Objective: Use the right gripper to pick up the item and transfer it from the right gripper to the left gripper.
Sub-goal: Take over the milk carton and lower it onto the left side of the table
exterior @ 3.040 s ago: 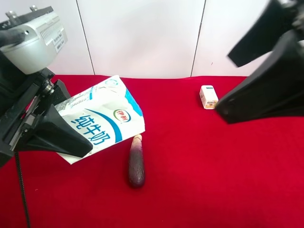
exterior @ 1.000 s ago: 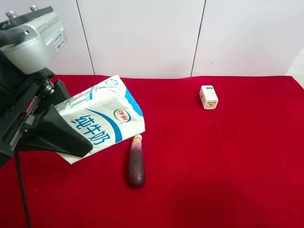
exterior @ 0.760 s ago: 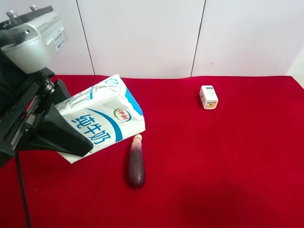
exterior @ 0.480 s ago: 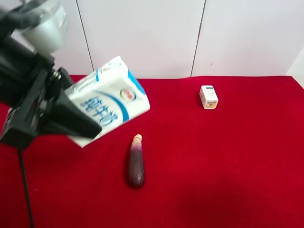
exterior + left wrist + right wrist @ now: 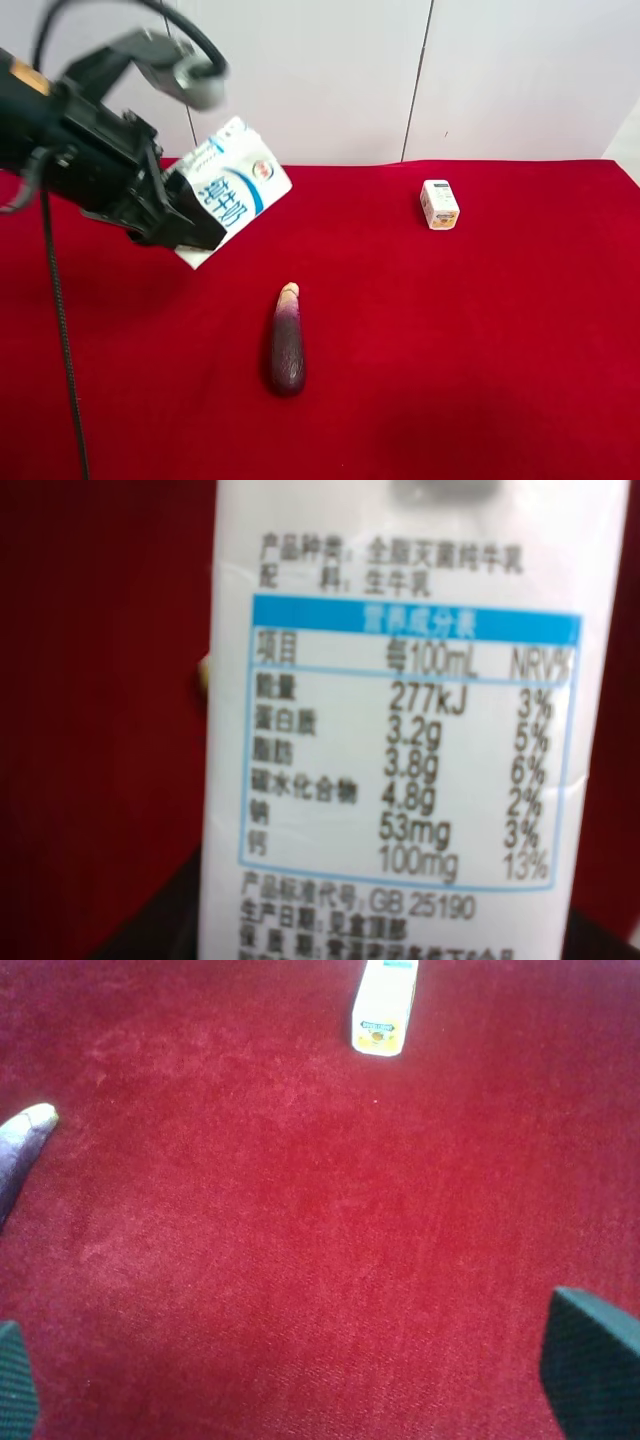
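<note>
Though tilted, carton (image 5: pixel 232 185) fills left gripper (image 5: pixel 196 212)

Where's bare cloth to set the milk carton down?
The widest bare red cloth lies right of the eggplant and below the small box in the exterior high view. The strip left of the eggplant, under the held milk carton, is tighter.

On my left wrist feed the milk carton (image 5: pixel 400 730) overruns the frame top and bottom, its print blurred (the bottom line I can't read). On the right wrist feed the eggplant (image 5: pixel 15 1160) and small box (image 5: pixel 383 1005) are cut by the edges.
</note>
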You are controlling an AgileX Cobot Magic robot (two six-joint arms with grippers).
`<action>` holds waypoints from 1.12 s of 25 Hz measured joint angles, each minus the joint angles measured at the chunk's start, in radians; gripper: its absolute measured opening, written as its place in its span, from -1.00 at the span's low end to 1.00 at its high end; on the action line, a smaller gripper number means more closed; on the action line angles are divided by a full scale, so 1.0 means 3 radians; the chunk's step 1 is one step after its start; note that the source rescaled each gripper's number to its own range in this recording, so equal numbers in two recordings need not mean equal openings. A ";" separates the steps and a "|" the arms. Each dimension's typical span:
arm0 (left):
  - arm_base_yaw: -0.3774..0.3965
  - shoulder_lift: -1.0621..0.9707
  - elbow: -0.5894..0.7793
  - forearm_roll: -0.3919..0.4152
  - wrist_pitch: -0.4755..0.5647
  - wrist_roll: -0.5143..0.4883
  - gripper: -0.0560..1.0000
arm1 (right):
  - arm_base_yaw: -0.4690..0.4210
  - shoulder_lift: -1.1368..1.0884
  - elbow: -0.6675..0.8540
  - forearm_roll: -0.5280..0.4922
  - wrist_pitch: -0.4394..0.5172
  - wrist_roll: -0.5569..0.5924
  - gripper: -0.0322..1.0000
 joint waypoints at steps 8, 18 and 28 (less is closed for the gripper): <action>0.0107 0.0555 0.0000 0.0718 -0.0315 -0.0603 -0.89 | 0.0000 0.0000 0.0000 0.0000 0.0000 0.0000 1.00; 0.0650 0.1058 0.0000 0.0889 -0.0567 -0.0669 -0.89 | 0.0000 0.0000 0.0000 0.0000 0.0000 0.0000 1.00; 0.0857 0.1433 0.0000 0.0917 -0.0600 -0.0673 -0.89 | 0.0000 0.0000 0.0000 0.0000 0.0000 0.0001 1.00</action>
